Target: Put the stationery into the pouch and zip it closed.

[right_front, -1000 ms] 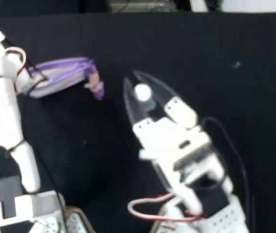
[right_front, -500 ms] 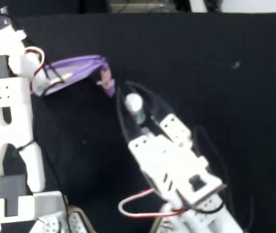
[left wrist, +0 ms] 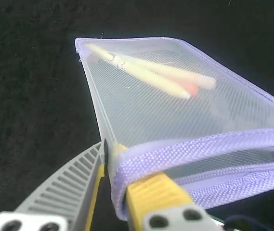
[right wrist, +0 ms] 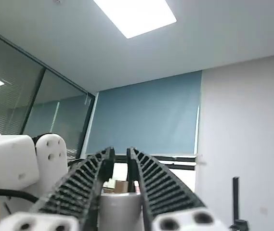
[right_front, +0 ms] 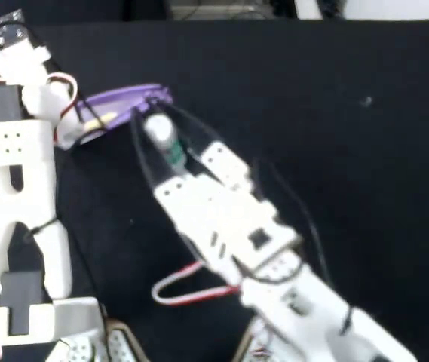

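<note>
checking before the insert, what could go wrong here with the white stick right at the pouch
The left gripper pinches the pouch only at one corner, so a push from the white stick could swing it or pull it free. Its mouth looks narrow; the stick in the right gripper may catch the zip edge and fall to the table.

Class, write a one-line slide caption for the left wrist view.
Left tool pinching the purple-trimmed clear mesh pouch, pale yellow stationery sticks inside.
</note>
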